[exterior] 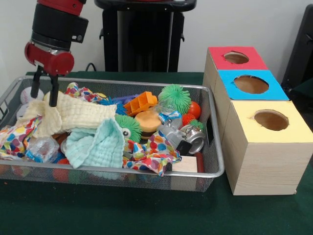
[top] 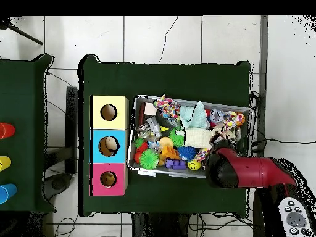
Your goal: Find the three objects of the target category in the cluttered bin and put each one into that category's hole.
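Wire bin [exterior: 215, 169]: still heaped with cloths and toys. Tool [exterior: 45, 94]: fingers spread, empty, poised over the cream cloth [exterior: 73, 116] at one end. Blue box [top: 108, 131]: something pale shows in its hole; sorting looks barely begun.

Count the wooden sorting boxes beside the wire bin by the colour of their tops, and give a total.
Red-topped wooden box with a round hole: 1
Blue-topped wooden box with a round hole: 1
Yellow-topped wooden box with a round hole: 1
Total: 3
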You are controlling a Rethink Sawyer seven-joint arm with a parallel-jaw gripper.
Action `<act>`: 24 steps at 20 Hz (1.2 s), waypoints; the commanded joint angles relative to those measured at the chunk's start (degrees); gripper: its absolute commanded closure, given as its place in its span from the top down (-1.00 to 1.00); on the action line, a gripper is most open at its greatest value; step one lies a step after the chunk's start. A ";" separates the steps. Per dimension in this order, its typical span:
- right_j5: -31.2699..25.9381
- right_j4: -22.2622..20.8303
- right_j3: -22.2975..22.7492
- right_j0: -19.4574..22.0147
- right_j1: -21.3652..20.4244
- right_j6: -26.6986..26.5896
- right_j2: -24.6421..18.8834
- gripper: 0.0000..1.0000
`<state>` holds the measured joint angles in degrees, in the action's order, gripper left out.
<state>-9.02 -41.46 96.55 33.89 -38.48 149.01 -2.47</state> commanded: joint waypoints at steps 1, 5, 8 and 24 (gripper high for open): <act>-9.45 3.22 5.16 1.94 -0.42 -9.74 -12.23 1.00; -8.56 4.78 5.89 3.42 0.46 -8.07 -16.10 1.00; -6.51 5.12 6.03 5.09 1.98 -7.17 -19.21 1.00; 1.18 -1.65 4.83 14.08 14.92 -8.28 -33.75 1.00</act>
<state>-10.93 -38.41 98.60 47.22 -28.89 149.01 -28.47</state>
